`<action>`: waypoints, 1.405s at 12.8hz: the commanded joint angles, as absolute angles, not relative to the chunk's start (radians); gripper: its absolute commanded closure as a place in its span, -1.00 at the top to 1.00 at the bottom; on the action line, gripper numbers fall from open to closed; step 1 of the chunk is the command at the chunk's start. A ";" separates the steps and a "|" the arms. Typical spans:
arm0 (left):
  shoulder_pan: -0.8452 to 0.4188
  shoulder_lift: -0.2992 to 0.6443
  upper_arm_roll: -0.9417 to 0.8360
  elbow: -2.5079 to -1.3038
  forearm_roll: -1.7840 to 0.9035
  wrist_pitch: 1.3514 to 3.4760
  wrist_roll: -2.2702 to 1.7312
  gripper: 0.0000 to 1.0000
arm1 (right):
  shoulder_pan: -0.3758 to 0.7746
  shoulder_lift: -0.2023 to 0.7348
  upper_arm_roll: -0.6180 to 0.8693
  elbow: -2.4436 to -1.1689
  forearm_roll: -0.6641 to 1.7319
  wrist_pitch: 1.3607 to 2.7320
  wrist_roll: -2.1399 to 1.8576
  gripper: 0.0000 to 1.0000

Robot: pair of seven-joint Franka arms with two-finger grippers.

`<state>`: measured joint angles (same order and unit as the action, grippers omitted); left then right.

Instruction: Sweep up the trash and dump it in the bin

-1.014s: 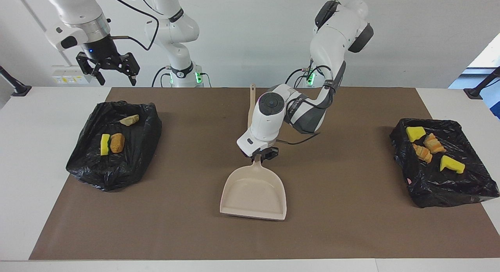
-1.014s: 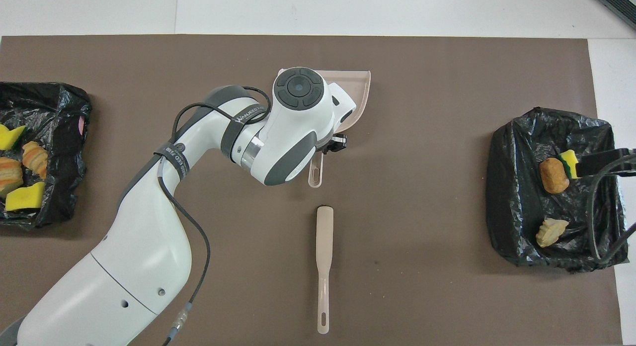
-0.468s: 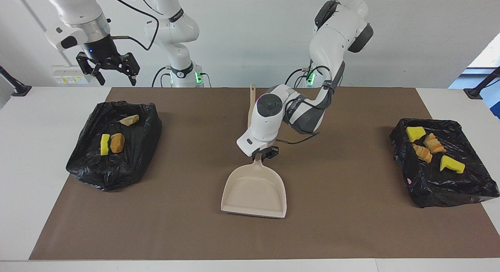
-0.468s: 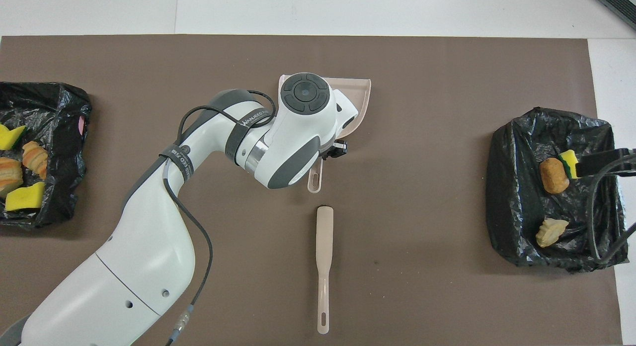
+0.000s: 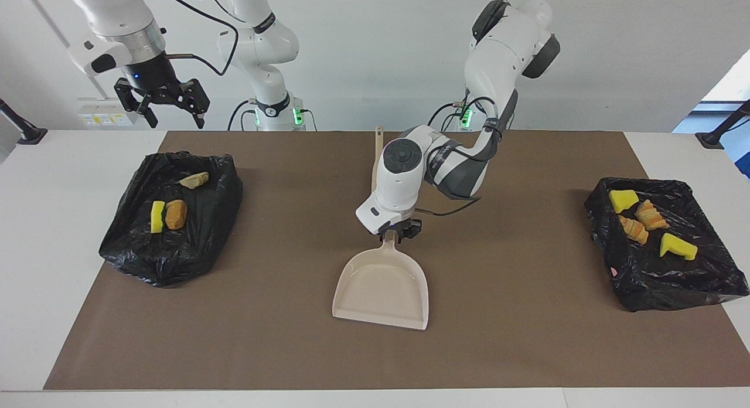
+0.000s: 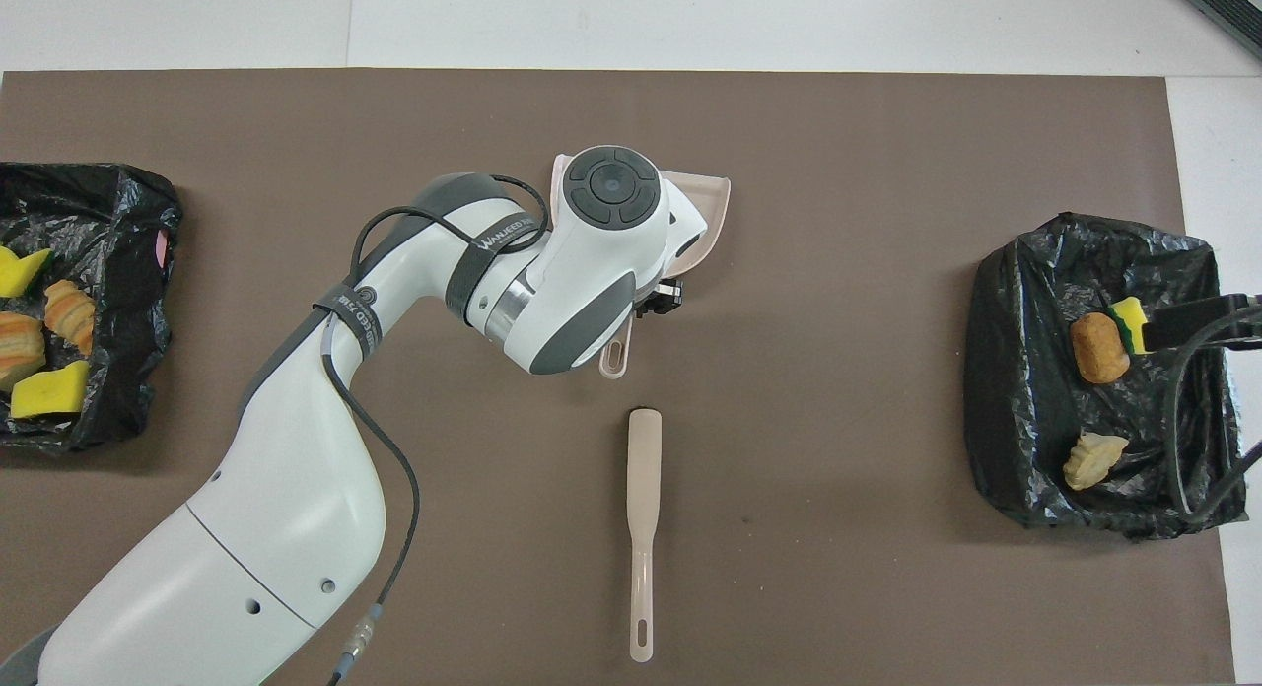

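At mid-table, our left hand (image 5: pixel 400 231) on the dustpan (image 5: pixel 382 288) handle, grip unclear, our right hand (image 5: pixel 170 106) open over the bin (image 5: pixel 170 220), trash (image 5: pixel 169 214) inside.

Both arms: glossy white shells, dark grey joint bands and round grey end caps. Left arm (image 5: pixel 451 167): black cable looped along the forearm, strapped with a lettered black band. Right arm (image 5: pixel 111 21): silver wrist ring, small blue light, black cable. Black grippers. Green lights at both bases.
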<state>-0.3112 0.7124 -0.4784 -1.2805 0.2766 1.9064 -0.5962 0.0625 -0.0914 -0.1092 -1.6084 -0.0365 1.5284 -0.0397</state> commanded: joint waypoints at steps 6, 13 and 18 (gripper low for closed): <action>-0.307 0.487 -0.382 -1.394 0.284 1.792 -0.548 1.00 | 0.066 -0.112 -0.115 -1.631 -0.018 1.529 -0.048 1.00; -0.298 0.312 -0.197 -1.503 0.243 1.646 -0.493 1.00 | 0.066 -0.112 -0.115 -1.631 -0.018 1.529 -0.048 1.00; -0.226 0.094 -0.040 -1.620 0.106 1.629 -0.149 1.00 | 0.066 -0.112 -0.115 -1.631 -0.018 1.529 -0.048 1.00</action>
<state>-0.2751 0.1979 -0.0466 -1.5206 0.1340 1.6267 -0.2385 0.0626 -0.0914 -0.1092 -1.6084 -0.0365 1.5284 -0.0397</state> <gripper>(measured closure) 0.000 0.000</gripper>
